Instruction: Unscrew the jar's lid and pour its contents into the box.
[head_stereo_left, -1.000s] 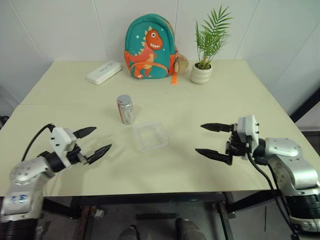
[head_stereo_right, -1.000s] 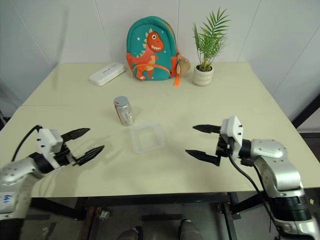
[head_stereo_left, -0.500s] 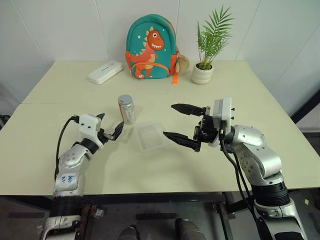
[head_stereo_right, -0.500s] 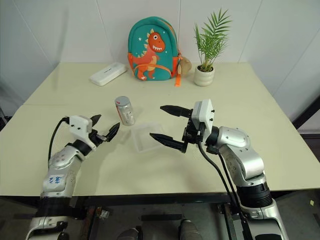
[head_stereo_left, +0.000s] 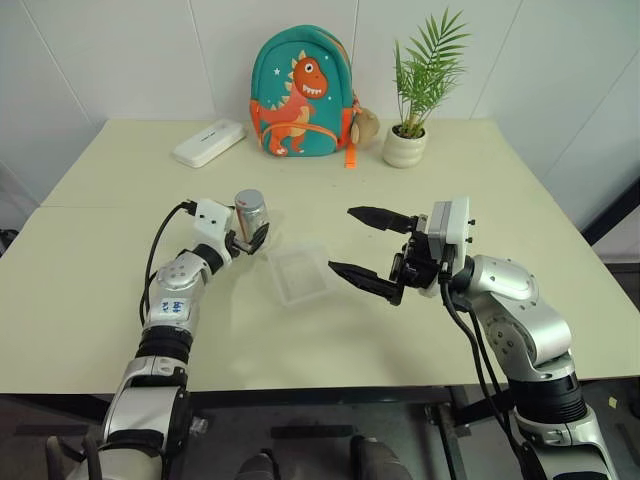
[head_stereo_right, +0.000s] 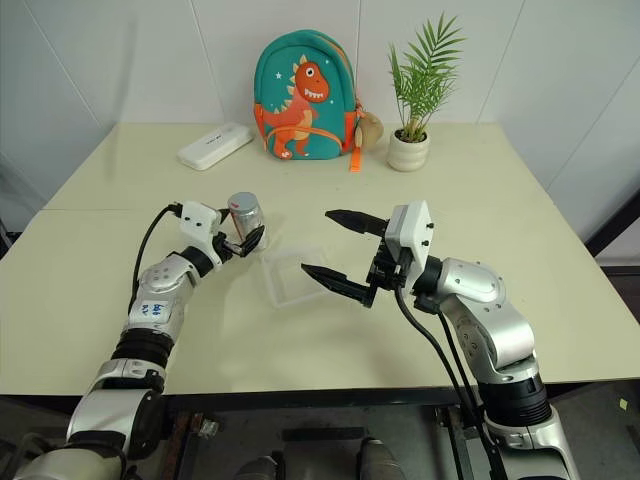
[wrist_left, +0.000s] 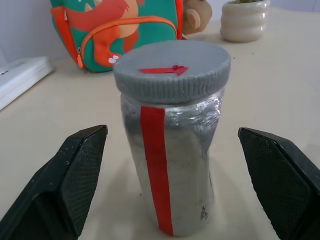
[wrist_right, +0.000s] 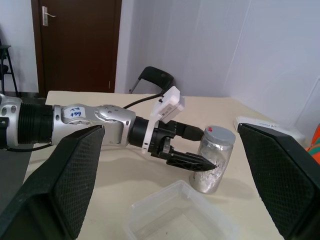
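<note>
left wrist view puts the jar (wrist_left: 172, 155) square between my left gripper (head_stereo_left: 247, 236) fingers, one black pad either side, both standing apart from the glass with nothing gripped. i'd ease in a little more so the pads meet the body below the lid (wrist_left: 172, 70), not on the cap, then close firmly; i judge a grip on the threads or cap would let it spin when i twist. the red tape down the side gives me a mark to watch for slip.

the jar stands upright on the table (head_stereo_left: 120, 210), long axis vertical, lid up and screwed on, red arrow on top. it sits just beside the far left corner of the box (head_stereo_left: 302, 272), near but apart from it. i can't make out the contents through the cloudy wall.

my right gripper (head_stereo_left: 368, 246) hangs with its fingers spread wide over the box's right edge, empty. i'd bring it over the lid only once the left has the jar steady.
</note>
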